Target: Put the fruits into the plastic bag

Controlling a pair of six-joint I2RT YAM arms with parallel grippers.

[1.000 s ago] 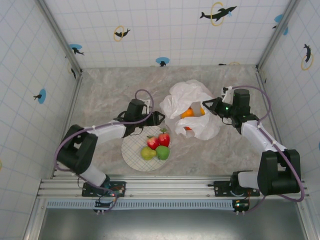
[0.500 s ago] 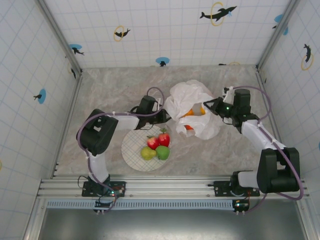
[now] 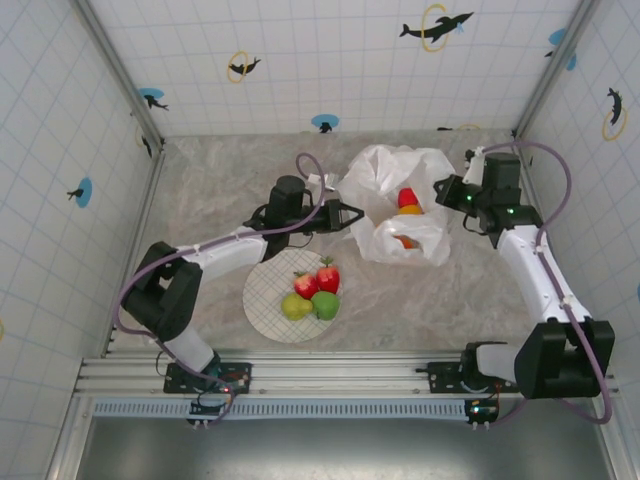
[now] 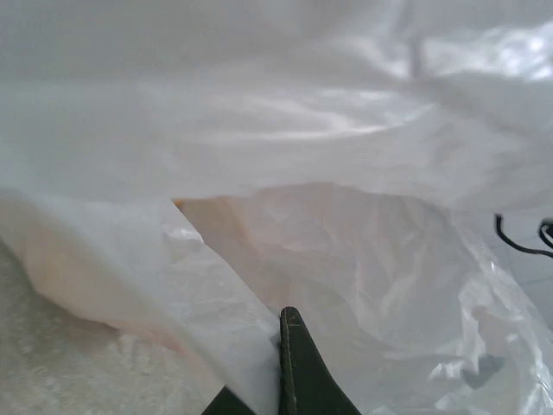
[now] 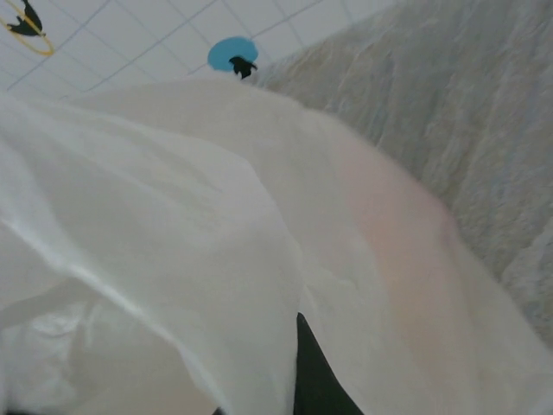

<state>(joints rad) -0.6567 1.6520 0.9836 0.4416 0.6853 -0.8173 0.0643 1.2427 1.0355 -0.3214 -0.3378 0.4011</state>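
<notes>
The white plastic bag [image 3: 385, 180] lies at the table's middle right, stretched between both arms. My left gripper [image 3: 352, 212] is shut on the bag's left edge, and the film [image 4: 216, 294] is pinched beside its dark fingertip [image 4: 294, 346]. My right gripper [image 3: 447, 190] is shut on the bag's right edge [image 5: 259, 285]. Through the bag's mouth I see a red fruit [image 3: 407, 197] over an orange one [image 3: 410, 210], and another orange [image 3: 403, 241] under the film. Two strawberries, a pear [image 3: 294, 307] and a green apple [image 3: 326, 305] sit on the plate.
The round cream plate [image 3: 266, 300] with a grid pattern lies near the front, left of the bag and under the left arm's reach. Tiled walls close in the table on three sides.
The left gripper reached the bag's left edge and shut on it. The right arm pulled back and to the right, so the bag now stands wider open.
</notes>
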